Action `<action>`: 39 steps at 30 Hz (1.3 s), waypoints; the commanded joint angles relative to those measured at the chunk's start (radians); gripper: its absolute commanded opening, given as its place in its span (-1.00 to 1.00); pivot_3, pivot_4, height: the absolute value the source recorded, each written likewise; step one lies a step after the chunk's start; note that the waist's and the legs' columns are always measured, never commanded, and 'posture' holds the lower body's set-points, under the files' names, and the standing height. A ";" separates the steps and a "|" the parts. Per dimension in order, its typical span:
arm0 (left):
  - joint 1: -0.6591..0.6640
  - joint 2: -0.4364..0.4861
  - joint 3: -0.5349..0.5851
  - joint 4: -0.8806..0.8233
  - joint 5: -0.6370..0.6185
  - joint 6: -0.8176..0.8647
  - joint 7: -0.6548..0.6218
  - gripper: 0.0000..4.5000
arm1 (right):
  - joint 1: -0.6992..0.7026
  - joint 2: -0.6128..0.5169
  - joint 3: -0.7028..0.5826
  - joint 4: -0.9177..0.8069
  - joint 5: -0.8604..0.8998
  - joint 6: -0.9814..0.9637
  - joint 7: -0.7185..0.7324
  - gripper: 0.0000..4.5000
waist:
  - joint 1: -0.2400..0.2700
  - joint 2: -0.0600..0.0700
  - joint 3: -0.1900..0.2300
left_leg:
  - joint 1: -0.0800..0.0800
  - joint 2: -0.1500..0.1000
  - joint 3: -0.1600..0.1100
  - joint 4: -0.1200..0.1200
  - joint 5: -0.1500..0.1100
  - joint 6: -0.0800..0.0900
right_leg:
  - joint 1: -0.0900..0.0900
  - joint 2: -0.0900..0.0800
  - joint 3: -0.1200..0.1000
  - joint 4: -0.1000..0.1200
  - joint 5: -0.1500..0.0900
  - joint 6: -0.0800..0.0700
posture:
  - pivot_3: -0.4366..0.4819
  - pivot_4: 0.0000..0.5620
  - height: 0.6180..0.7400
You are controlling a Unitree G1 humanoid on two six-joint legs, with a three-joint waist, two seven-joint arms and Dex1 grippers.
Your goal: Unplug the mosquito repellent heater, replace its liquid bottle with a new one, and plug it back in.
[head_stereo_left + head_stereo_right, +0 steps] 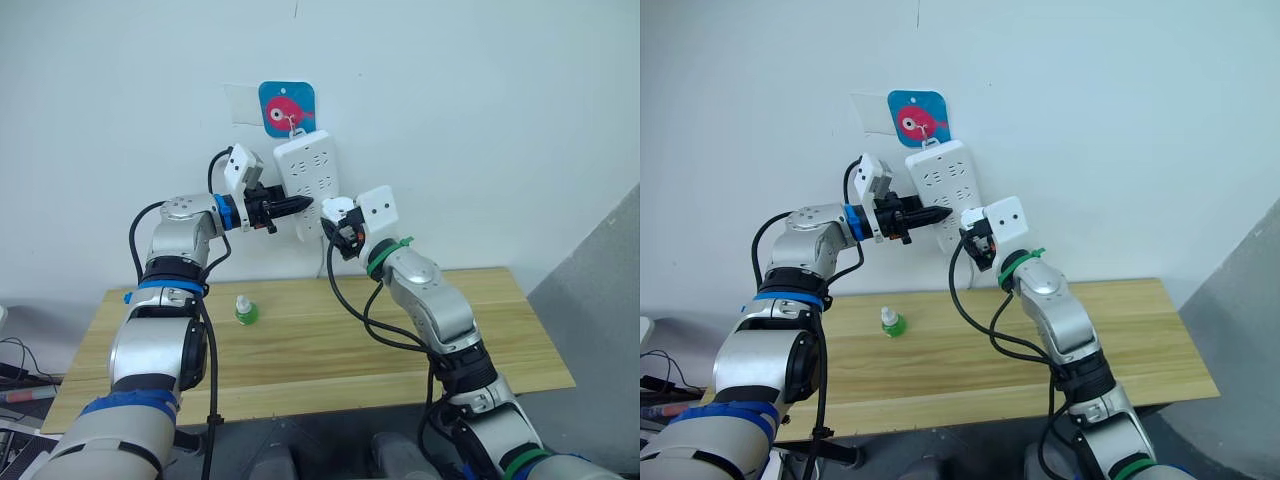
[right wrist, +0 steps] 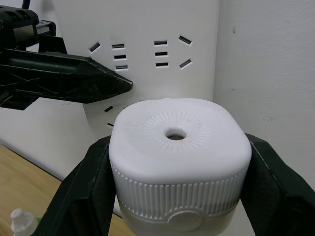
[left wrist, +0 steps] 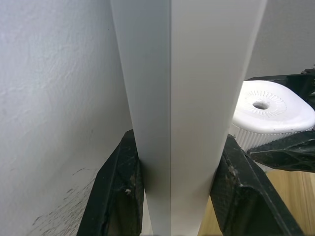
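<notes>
The left gripper [image 1: 300, 206] pinched the power strip [image 1: 308, 178] by its edges, steadying it on the wall. The right gripper [image 2: 174, 162] clamped the heater [image 2: 176, 157] at the strip's lower end, apparently mid-unplugging or re-plugging; I couldn't say which. The capped bottle [image 1: 245, 310] stood on the table [image 1: 480, 330].

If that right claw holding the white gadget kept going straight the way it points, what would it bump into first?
Most likely the power strip on the wall. The right gripper, shut on the mosquito repellent heater, points at its sockets, so the heater would probably touch first. Depth is hard to judge; the left gripper clamps the strip's edge.
</notes>
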 commanded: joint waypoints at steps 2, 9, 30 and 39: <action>-0.011 -0.015 -0.033 -0.024 0.021 -0.047 -0.003 -0.38 | 0.010 -0.012 -0.012 -0.082 0.007 -0.015 0.030 0.31 | 0.002 0.000 0.000 | 0.000 0.000 0.000 0.000 0.000 0.000 | 0.000 0.000 0.000 -0.001 0.000 0.000 | -0.26 -0.77 1.00; -0.033 -0.011 -0.028 0.033 0.041 -0.086 0.059 -0.38 | 0.067 -0.067 -0.021 -0.195 0.008 0.029 0.040 0.31 | 0.020 0.000 0.000 | -0.001 -0.001 -0.006 -0.005 0.000 0.000 | 0.000 -0.001 -0.001 -0.007 0.000 0.000 | -0.26 -0.78 1.00; 0.021 0.047 -0.002 0.028 0.035 -0.105 0.120 0.99 | 0.174 -0.072 -0.235 -0.316 0.203 0.128 0.078 0.31 | 0.010 0.002 0.001 | 0.007 0.001 -0.004 0.003 0.001 0.000 | 0.008 0.004 0.002 0.005 0.001 -0.001 | -0.26 -0.73 1.00; 0.288 0.152 0.049 -0.298 0.001 -0.006 0.179 0.99 | 0.154 -0.018 -0.393 -0.227 0.347 0.173 0.028 0.31 | -0.014 0.007 0.006 | 0.012 0.004 -0.005 -0.001 0.001 0.000 | 0.008 0.007 0.007 0.005 0.001 -0.003 | -0.24 -0.68 1.00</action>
